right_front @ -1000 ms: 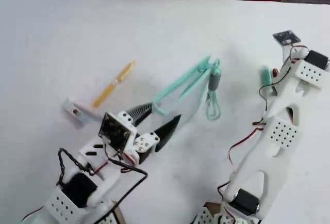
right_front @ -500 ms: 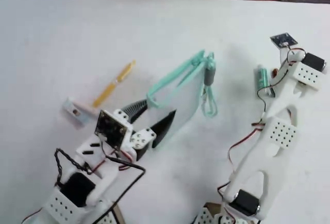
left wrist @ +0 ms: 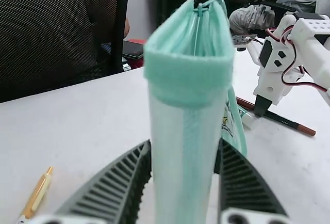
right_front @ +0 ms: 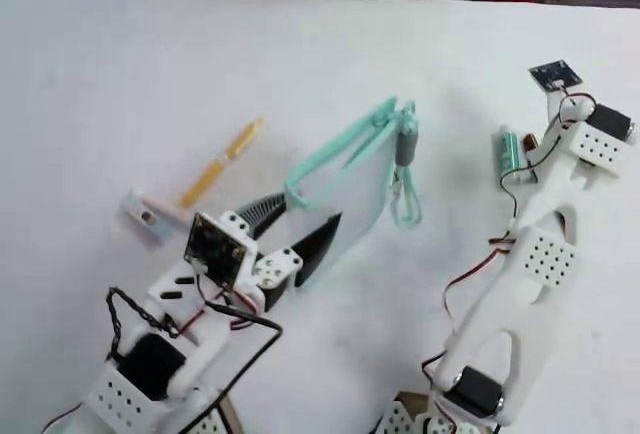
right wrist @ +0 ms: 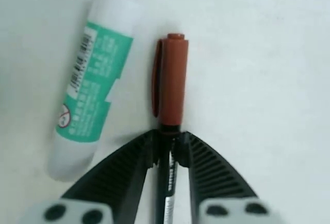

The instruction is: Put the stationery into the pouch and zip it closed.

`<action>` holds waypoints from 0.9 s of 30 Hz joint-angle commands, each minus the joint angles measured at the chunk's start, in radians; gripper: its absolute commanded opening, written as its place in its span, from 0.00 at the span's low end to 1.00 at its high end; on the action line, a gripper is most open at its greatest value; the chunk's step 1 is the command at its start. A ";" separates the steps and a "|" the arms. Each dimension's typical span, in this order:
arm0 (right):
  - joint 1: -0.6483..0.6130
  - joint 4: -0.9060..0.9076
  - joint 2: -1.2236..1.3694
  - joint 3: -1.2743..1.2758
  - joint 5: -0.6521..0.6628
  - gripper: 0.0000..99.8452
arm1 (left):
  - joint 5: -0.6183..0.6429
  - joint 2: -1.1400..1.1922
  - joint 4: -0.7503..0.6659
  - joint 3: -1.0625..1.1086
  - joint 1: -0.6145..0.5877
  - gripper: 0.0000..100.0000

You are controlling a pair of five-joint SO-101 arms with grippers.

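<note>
While the left arm sits at the lower left of the high view, the left gripper (right_front: 300, 232) is clamped on the near end of the pouch (right_front: 352, 179), which lies at the centre of the frame and runs diagonally toward the upper right. The left wrist view confirms the grip: both black ribbed fingers (left wrist: 121, 180) press against the pouch (left wrist: 188, 69), one on each side of it. The pouch's mint-edged mouth appears parted along its upper-left side, and its wrist loop (right_front: 408, 202) rests on the white table (right_front: 300, 54) at the far end. At the right of the high view, the right gripper (right_front: 524, 150) is down at the table beside the glue stick (right_front: 507, 151). The right wrist view shows the right gripper (right wrist: 168, 137) pinched on the dark barrel of a brown-capped pen (right wrist: 171, 79); the green-and-white glue stick (right wrist: 90, 87) lies just beside the pen, roughly parallel and not touching it. Left of centre in the high view, a yellow pencil (right_front: 222, 162) lies diagonally outside the pouch, with a small pale block (right_front: 150, 216) just beside its lower end.
</note>
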 commanded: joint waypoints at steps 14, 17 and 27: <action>0.070 0.147 -0.232 -0.262 -0.163 0.02 | 0.011 -0.007 -0.006 -0.034 -0.010 0.20; 0.094 0.147 -0.340 -0.219 -0.282 0.02 | 0.011 -0.007 -0.006 -0.034 -0.010 0.20; 0.067 0.147 -0.822 0.310 -0.331 0.02 | 0.011 -0.007 -0.006 -0.034 -0.008 0.20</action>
